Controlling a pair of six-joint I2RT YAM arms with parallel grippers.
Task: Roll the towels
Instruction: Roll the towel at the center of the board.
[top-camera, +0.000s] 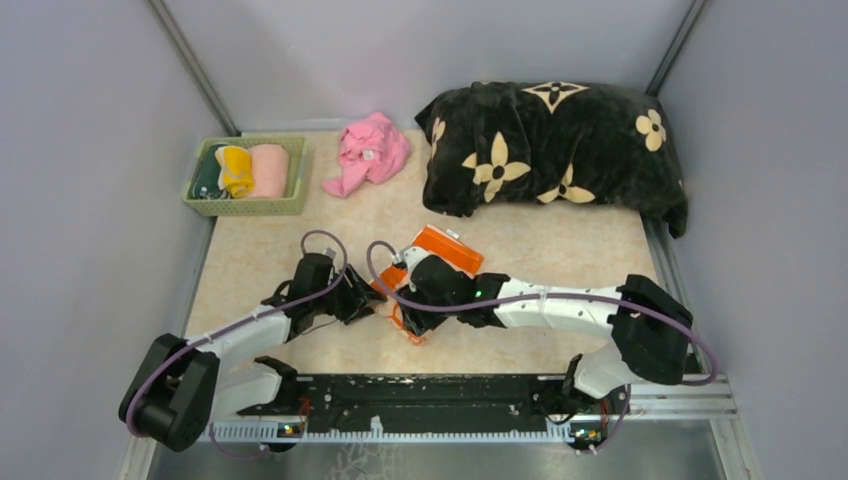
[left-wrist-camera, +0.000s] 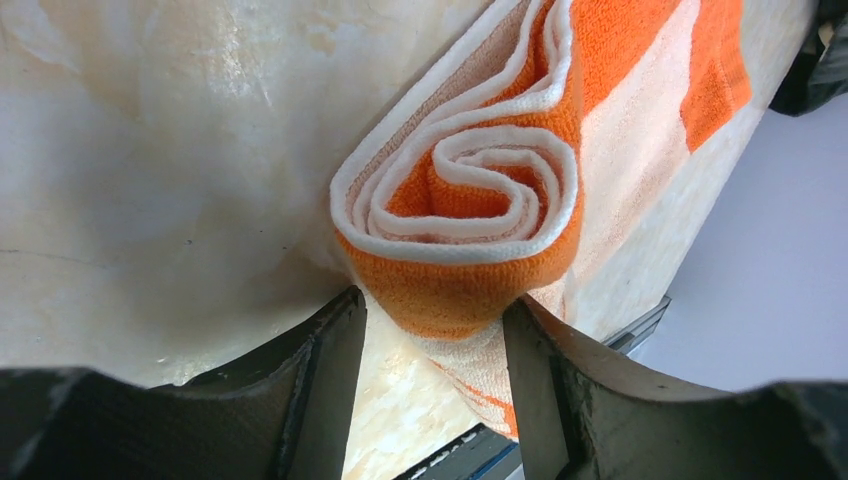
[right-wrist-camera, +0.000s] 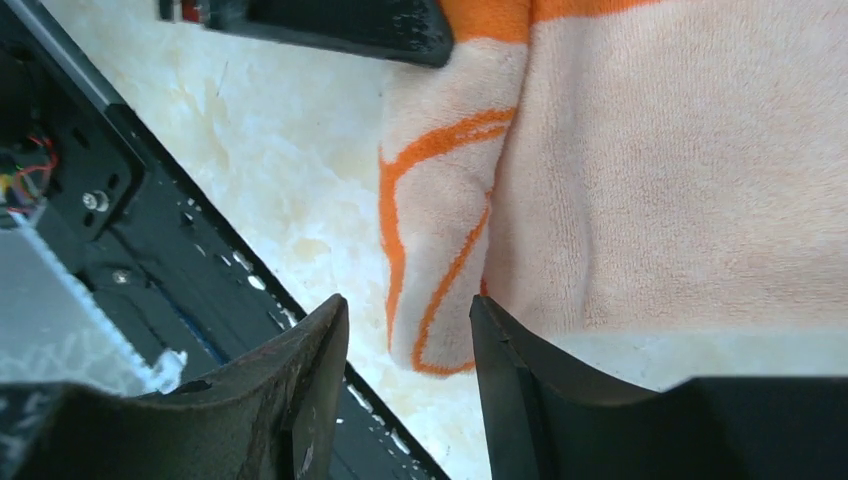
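The peach towel (top-camera: 445, 248) with the orange border lies about the middle of the worktop (top-camera: 270, 250), a little nearer the near edge than the far one, and both arms reach in to it from either side. It is partly rolled. From the left wrist the towel (left-wrist-camera: 480, 200) shows its end as a tight spiral of orange and white layers, with a flat length running away from the roll toward the right.

The left gripper (top-camera: 365, 300) meets that rolled end. Its fingers (left-wrist-camera: 335, 340) stand on either side of the bottom of the roll and touch it, but I cannot tell whether they squeeze it or only rest against it.

The right gripper (top-camera: 405, 318) comes in from the right. Its fingers (right-wrist-camera: 320, 350) are spread apart over a loose corner of the towel (right-wrist-camera: 650, 180). One finger is above the cloth, and bare worktop shows beside the other.

In the far left corner a green basket (top-camera: 245, 207) holds rolled cloths (top-camera: 250, 170) side by side. A crumpled pink cloth (top-camera: 368, 152) sits by the far edge near the middle, and a black blanket (top-camera: 550, 140) with beige flowers fills the far right corner
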